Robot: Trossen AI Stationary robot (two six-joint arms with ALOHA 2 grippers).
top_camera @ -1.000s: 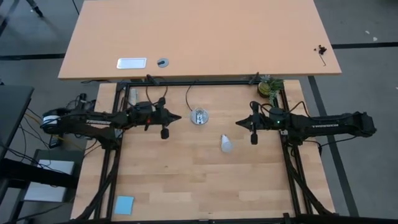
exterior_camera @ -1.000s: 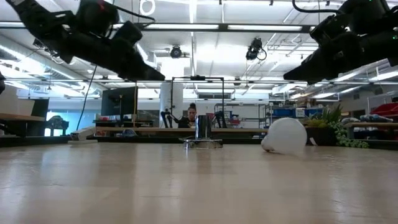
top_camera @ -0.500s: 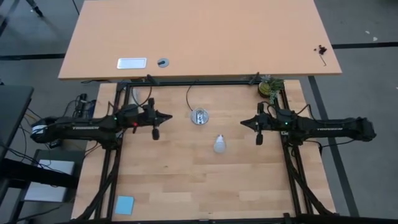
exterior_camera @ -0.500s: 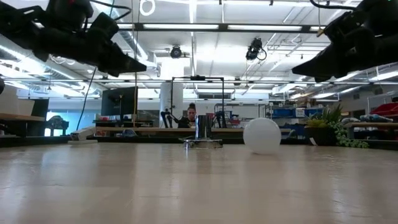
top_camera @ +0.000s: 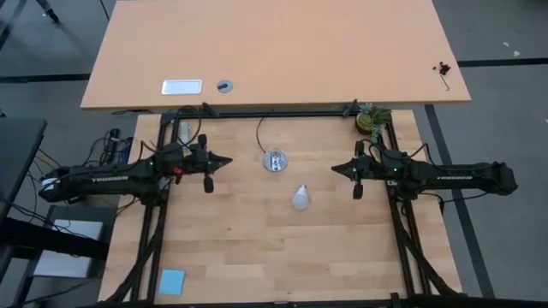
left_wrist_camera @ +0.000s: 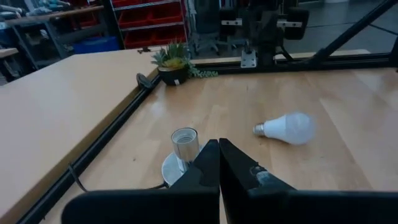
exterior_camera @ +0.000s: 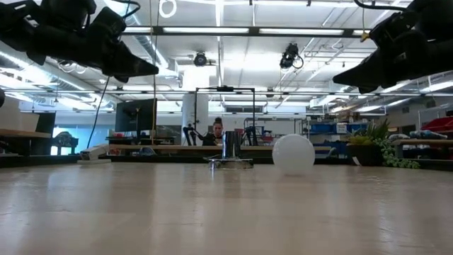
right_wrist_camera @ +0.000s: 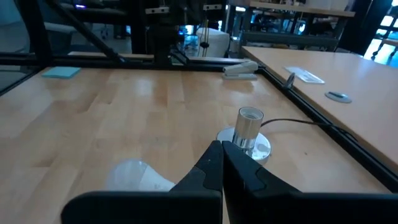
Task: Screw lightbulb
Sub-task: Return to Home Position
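Going from the left: the left gripper (top_camera: 225, 160) hangs above the table (top_camera: 240, 248) near its left edge, well clear of everything. Its wrist view shows the two fingers (left_wrist_camera: 208, 163) pressed together with only a thin seam between them, and nothing in them.

Next over is the socket (top_camera: 274, 160), standing upright on its round silver base with the black cord (top_camera: 259, 130) running off toward the back rail. The top is open and bare, with no bulb in it.

A bit right of that and nearer the front lies the lightbulb (top_camera: 299, 198). It's on its side on the wood, close to the socket but not touching, with the metal base end turned roughly toward it.

Then the right gripper (top_camera: 336, 168), also up in the air out by the right side, fingers (right_wrist_camera: 211, 163) closed flat on each other and holding nothing.

So my read is that nothing's screwed in. Both arms look parked and empty, the bulb is loose on the table, and the whole pick-up, line-up and twist-in job is left if it's meant to end up in that socket.
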